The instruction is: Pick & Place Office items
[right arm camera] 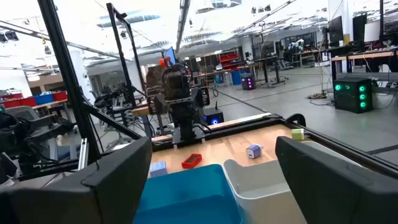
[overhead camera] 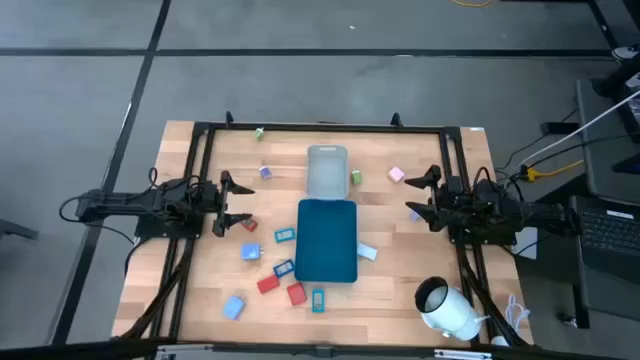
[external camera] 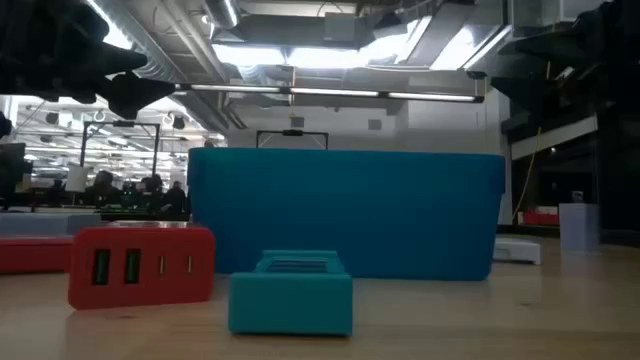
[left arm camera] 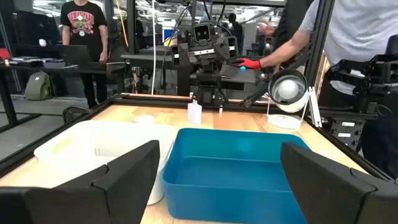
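Note:
Small coloured office items lie scattered flat on the wooden table: red ones [overhead camera: 268, 285], light blue ones [overhead camera: 250, 252], teal ones [overhead camera: 284, 236], two green ones [overhead camera: 356, 177], a pink one [overhead camera: 396, 174] and a purple one [overhead camera: 265, 172]. In the low view a red block [external camera: 141, 265] and a teal block [external camera: 290, 291] sit up front. My left gripper [overhead camera: 236, 204] hovers open at the table's left, my right gripper [overhead camera: 421, 194] open at its right, both facing the trays and touching nothing.
A dark-teal tray [overhead camera: 327, 240] sits mid-table with a small grey tray [overhead camera: 327, 170] just beyond it. A big white cylinder [overhead camera: 446, 309] lies at the near right corner. A black frame [overhead camera: 330, 127] edges the table. People stand in the room beyond [left arm camera: 348, 31].

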